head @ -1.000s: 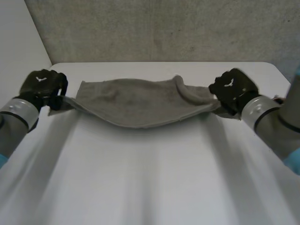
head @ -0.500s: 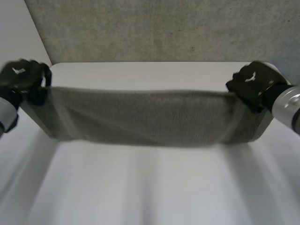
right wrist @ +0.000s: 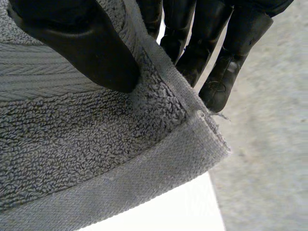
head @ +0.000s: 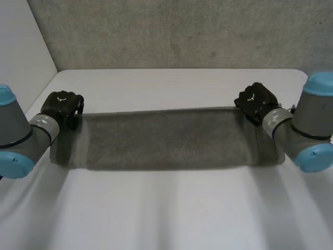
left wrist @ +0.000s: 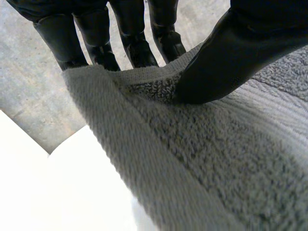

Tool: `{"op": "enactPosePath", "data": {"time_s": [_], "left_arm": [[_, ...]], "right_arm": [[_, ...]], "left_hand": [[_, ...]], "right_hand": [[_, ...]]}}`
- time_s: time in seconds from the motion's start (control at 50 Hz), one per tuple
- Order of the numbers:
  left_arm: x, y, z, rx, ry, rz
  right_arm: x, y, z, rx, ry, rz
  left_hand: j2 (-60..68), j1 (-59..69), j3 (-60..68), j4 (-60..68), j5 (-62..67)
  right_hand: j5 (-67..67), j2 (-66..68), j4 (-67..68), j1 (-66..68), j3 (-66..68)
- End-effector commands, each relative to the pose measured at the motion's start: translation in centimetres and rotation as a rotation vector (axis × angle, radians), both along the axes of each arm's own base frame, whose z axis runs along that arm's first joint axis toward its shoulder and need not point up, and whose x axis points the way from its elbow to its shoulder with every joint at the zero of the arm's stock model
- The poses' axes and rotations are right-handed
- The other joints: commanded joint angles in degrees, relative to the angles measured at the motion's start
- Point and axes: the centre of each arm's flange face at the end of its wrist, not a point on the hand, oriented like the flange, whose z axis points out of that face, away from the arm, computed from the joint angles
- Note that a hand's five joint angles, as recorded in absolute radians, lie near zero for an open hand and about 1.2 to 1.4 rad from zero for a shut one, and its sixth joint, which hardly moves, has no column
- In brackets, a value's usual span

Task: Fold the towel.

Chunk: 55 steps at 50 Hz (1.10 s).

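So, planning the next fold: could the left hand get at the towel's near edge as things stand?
Probably not freely: the left hand is pinching the far left corner of the towel, thumb against fingers, so it would have to let go first.

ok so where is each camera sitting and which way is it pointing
Head view: between and behind the arms, looking down at the table; both arms show, left hand and right hand holding the towel by its ends.
Left wrist view: on the left wrist, looking along the palm; that hand pinches a towel corner.
Right wrist view: on the right wrist, likewise pinching near another corner.
Shared: the towel, in all three.
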Motion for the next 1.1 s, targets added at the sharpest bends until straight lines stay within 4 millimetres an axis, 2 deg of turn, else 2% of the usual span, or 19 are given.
{"op": "enactPosePath", "data": {"time_s": [0.02,0.04,0.06,0.08,0.1,0.12,0.14,0.28,0.32,0.38,0.42,0.44,0.48,0.56,0.66,0.76,0.9,0.94,1.1], "left_arm": [[-1.3,-1.1,-1.1,-0.009,-0.001,-0.016],[-1.6,-1.1,-1.4,-0.006,-0.001,-0.022],[-1.6,-1.1,-1.4,-0.006,-0.001,-0.023],[-1.8,-1.1,-1.7,-0.003,-0.001,-0.027],[-1.9,-1.0,-1.6,-0.007,-0.004,-0.031],[-1.9,-1.0,-1.6,-0.007,-0.004,-0.031],[-2.2,-0.9,-1.6,-0.013,-0.007,-0.034],[-2.3,-0.7,-0.3,-0.045,-0.007,-0.012],[-2.2,-0.5,1.0,-0.073,0.001,-0.005],[-2.1,-0.2,1.6,-0.082,0.007,-0.002],[-1.7,0.4,2.6,-0.093,0.011,0.004],[-1.7,0.4,2.6,-0.093,0.011,0.004],[-1.3,1.3,3.4,-0.107,0.014,0.004],[-1.1,2.5,3.8,-0.120,0.018,0.003],[-0.5,5.1,4.7,-0.145,0.058,-0.017],[-0.8,6.7,4.4,-0.094,0.150,-0.085],[-0.6,7.5,4.1,-0.035,0.245,-0.096],[-0.6,7.6,3.9,-0.029,0.247,-0.096],[-0.6,7.6,3.9,-0.029,0.249,-0.096]], "right_arm": [[1.0,-1.8,-1.4,-0.129,-0.022,-0.004],[1.1,-2.1,-1.8,-0.152,-0.032,-0.006],[1.1,-2.1,-1.8,-0.152,-0.032,-0.006],[1.2,-2.4,-2.3,-0.172,-0.038,-0.016],[1.2,-2.6,-2.5,-0.184,-0.041,-0.020],[1.2,-2.6,-2.5,-0.184,-0.041,-0.020],[1.2,-2.6,-2.6,-0.189,-0.044,-0.030],[0.8,-2.2,-2.9,-0.163,-0.050,-0.064],[0.4,-1.6,-1.5,-0.172,-0.069,-0.078],[0.2,-1.0,-0.3,-0.176,-0.085,-0.085],[-0.3,0.5,1.4,-0.157,-0.121,-0.097],[-0.3,0.5,1.4,-0.157,-0.121,-0.097],[-0.9,2.4,2.5,-0.094,-0.139,-0.105],[-1.5,4.3,3.0,0.012,-0.144,-0.116],[-2.6,6.6,2.1,0.272,-0.154,-0.164],[-2.6,7.4,1.6,0.354,-0.178,-0.169],[-2.5,6.9,0.5,0.348,-0.194,-0.161],[-2.9,6.2,-1.0,0.367,-0.189,-0.179],[-3.3,5.3,-3.6,0.403,-0.174,-0.208]], "left_hand": [[-8.96,-6.02,-10.96,-9.79,-18.00],[-23.30,-20.36,-25.30,-24.13,-32.34],[-23.45,-20.51,-25.45,-24.28,-32.49],[-47.76,-44.82,-49.76,-48.59,-56.80],[-68.65,-65.72,-70.65,-69.48,-77.69],[-68.86,-65.92,-70.86,-69.69,-77.90],[-76.53,-73.59,-78.53,-77.35,-85.56],[-76.43,-73.50,-78.44,-77.26,-85.47],[-76.43,-73.50,-78.44,-77.26,-85.47],[-76.43,-73.50,-78.44,-77.26,-85.47],[-76.43,-73.50,-78.44,-77.26,-85.47],[-76.43,-73.50,-78.44,-77.26,-85.47],[-75.77,-72.83,-77.77,-76.60,-84.81],[-75.26,-72.32,-77.26,-76.09,-84.30],[-75.09,-72.15,-77.09,-75.92,-84.13],[-75.09,-72.15,-77.09,-75.92,-84.13],[-75.09,-72.15,-77.09,-75.92,-84.13],[-74.92,-71.98,-76.92,-75.75,-83.96],[-75.09,-72.15,-77.09,-75.92,-84.13]], "right_hand": [[1.92,2.80,2.03,1.98,2.44],[-25.74,-24.86,-25.62,-25.67,-25.21],[-26.02,-25.13,-25.90,-25.95,-25.49],[-62.16,-61.27,-62.04,-62.09,-61.63],[-66.98,-66.10,-66.86,-66.91,-66.45],[-66.98,-66.10,-66.86,-66.91,-66.45],[-66.98,-66.10,-66.86,-66.91,-66.45],[-66.98,-66.10,-66.86,-66.91,-66.45],[-66.98,-66.10,-66.86,-66.91,-66.45],[-66.98,-66.10,-66.86,-66.91,-66.45],[-66.98,-66.10,-66.86,-66.91,-66.45],[-66.98,-66.10,-66.86,-66.91,-66.45],[-66.98,-66.10,-66.86,-66.91,-66.45],[-65.55,-64.67,-65.43,-65.48,-65.02],[-57.47,-56.59,-57.36,-57.41,-56.95],[-54.97,-54.08,-54.85,-54.90,-54.44],[-51.59,-50.71,-51.47,-51.52,-51.06],[-47.90,-47.02,-47.78,-47.83,-47.38],[-42.68,-41.80,-42.56,-42.61,-42.15]]}}
